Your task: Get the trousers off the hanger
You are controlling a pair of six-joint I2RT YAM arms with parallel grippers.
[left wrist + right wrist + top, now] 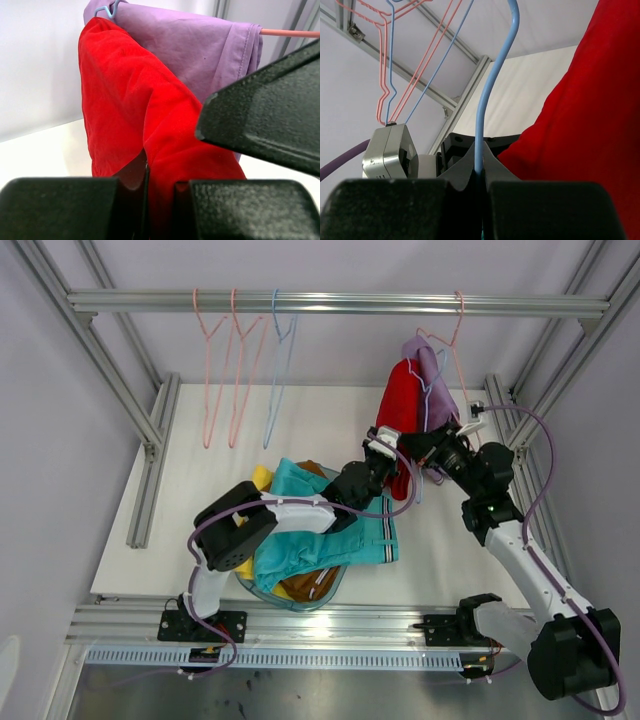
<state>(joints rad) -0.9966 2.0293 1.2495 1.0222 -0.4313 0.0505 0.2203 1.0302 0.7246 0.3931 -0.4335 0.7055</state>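
The red trousers [400,405] hang from a blue hanger [485,100] that my right gripper holds off the rail, with the lilac trousers [432,375] on a pink hanger [458,315] just behind them. My left gripper [385,445] is shut on a fold at the lower part of the red trousers [130,110]; in the left wrist view the cloth fills the gap between the jaws of this gripper [160,185]. My right gripper [438,445] is shut on the blue hanger's wire, seen pinched in that gripper [482,175]. The lilac trousers [200,50] show above the red ones.
A basket [290,602] near the left arm holds teal trousers [320,530], yellow trousers [262,478] and brown trousers [310,585]. Two bare pink hangers [215,370] and a bare blue one [280,370] hang at the rail's [340,303] left. Aluminium frame posts stand at both sides.
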